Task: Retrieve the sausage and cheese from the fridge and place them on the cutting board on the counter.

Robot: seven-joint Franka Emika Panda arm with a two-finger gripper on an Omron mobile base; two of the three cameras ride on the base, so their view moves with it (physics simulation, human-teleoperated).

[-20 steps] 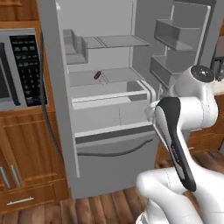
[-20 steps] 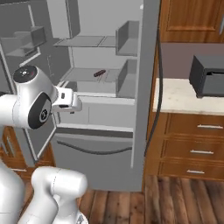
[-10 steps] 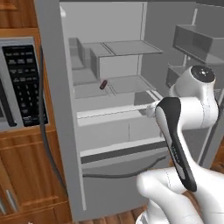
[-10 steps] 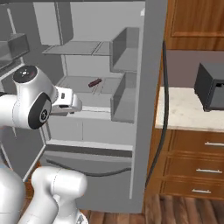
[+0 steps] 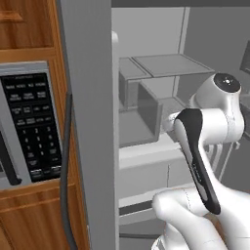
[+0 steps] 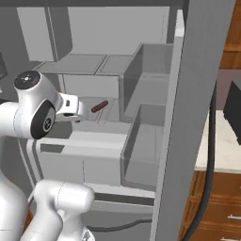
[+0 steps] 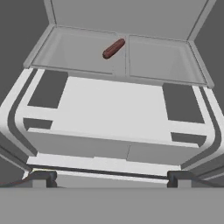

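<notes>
The fridge (image 6: 197, 84) stands open, its grey shelves and door bins close in front of me. A dark red-brown sausage (image 7: 113, 48) lies at the back of a middle shelf, also seen as the sausage (image 6: 99, 106) just beyond the hand. My gripper (image 7: 111, 178) is open and empty, its two fingertips (image 7: 42, 177) wide apart, short of the shelf's front edge and pointed at the sausage. The cheese and the cutting board are out of view. A strip of the beige counter (image 6: 225, 153) shows to the right of the fridge door.
The open left door (image 5: 88, 122) stands edge-on beside the arm, and a black-panelled oven (image 5: 29, 127) set in wood is left of it. A door bin (image 6: 146, 141) juts out right of the hand. A dark box (image 6: 234, 110) sits on the counter.
The base has driven closer to the fridge, so the whole interior looms larger in both base views. The arm keeps its pose and the gripper stays open.
</notes>
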